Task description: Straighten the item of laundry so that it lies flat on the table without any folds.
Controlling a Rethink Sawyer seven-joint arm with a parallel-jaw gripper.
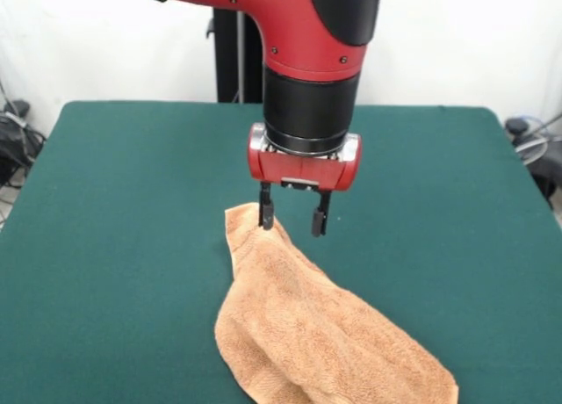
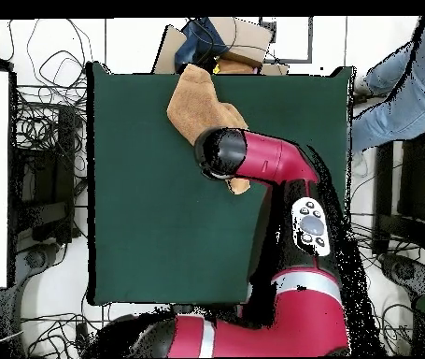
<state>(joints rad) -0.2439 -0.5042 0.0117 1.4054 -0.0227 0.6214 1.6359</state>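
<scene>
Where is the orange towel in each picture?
Front view: the towel lies bunched at the bottom middle, its narrow end up under the open tool.
Overhead view: the towel is at the top middle, partly hidden by the red arm.
Shared landmark: the green table beneath it.

No readable text

Nothing on the arm (image 1: 307, 35), towel (image 1: 325, 334) or table (image 1: 132, 202) carries legible words, labels or numbers.

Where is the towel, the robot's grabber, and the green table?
towel (image 1: 325, 342): front view, middle of the crumpled cloth.
end effector (image 1: 294, 218): front view, midway between its two open fingertips.
table (image 1: 114, 246): front view, bare green cloth beside the towel.
</scene>
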